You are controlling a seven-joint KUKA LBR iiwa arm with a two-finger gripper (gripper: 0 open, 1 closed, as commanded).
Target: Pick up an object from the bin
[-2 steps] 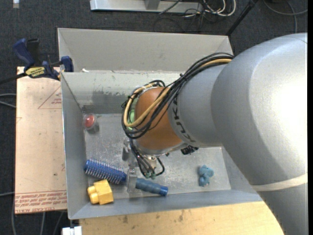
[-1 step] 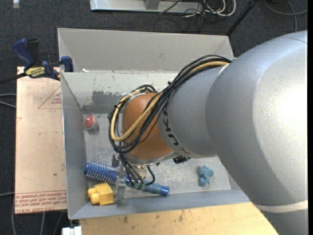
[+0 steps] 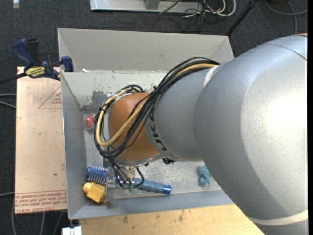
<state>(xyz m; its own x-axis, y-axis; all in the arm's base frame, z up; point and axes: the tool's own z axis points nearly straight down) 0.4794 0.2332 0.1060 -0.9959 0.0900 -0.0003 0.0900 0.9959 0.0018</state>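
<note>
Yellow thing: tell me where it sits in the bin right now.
In the camera view, the yellow thing lies in the near left corner of the bin, just below the blue comb and left of the blue pen.

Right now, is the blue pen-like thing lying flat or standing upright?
Lying flat: the blue pen-like thing stretches lengthwise along the bin floor, near its front wall.

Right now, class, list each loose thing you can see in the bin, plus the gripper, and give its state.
Gripper: down low in the bin, lower left.
Blue comb-like piece: lying flat, not lifted.
Yellow piece: resting in the lower-left corner.
Blue tube: lying on its side along the lower wall.
Red piece: resting by the left wall, alone.
Pale blue piece: resting alone, at the right.
</note>
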